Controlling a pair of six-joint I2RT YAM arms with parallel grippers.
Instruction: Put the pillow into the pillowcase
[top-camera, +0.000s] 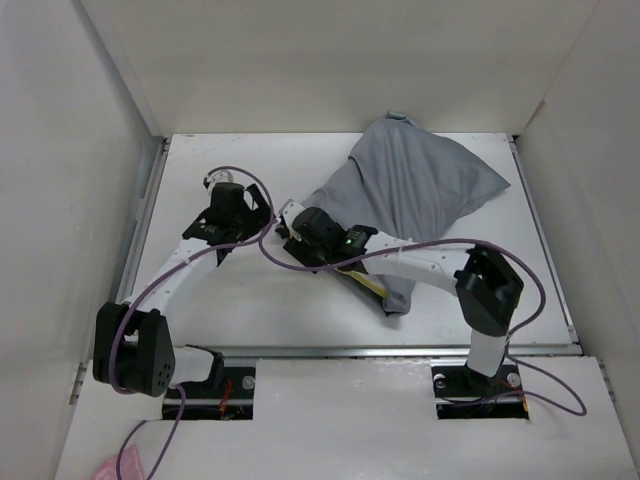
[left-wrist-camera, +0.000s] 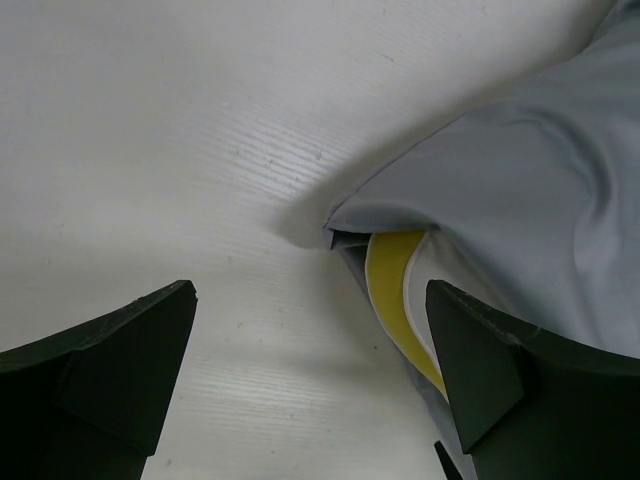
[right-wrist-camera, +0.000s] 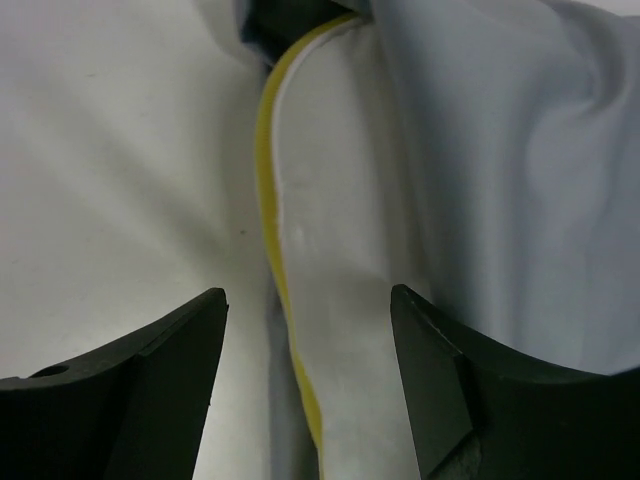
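The grey pillowcase (top-camera: 415, 185) lies wrinkled at the back right of the table and covers most of the pillow. Only a yellow-banded strip of the pillow (top-camera: 372, 285) shows at its near left opening. My left gripper (top-camera: 262, 212) is open and empty, just left of that opening. In the left wrist view the gripper (left-wrist-camera: 310, 345) faces the pillowcase (left-wrist-camera: 530, 170), with the pillow's band (left-wrist-camera: 392, 290) beside its right finger. My right gripper (top-camera: 298, 232) is partly open. In the right wrist view it (right-wrist-camera: 308, 350) straddles the pillow's white edge (right-wrist-camera: 345, 260) and is closing; the pillowcase (right-wrist-camera: 500, 150) lies to the right.
White walls enclose the table (top-camera: 230, 300) on the left, back and right. A metal rail (top-camera: 400, 350) runs along its near edge. Both arms come close together just left of the middle, with purple cables looping around them.
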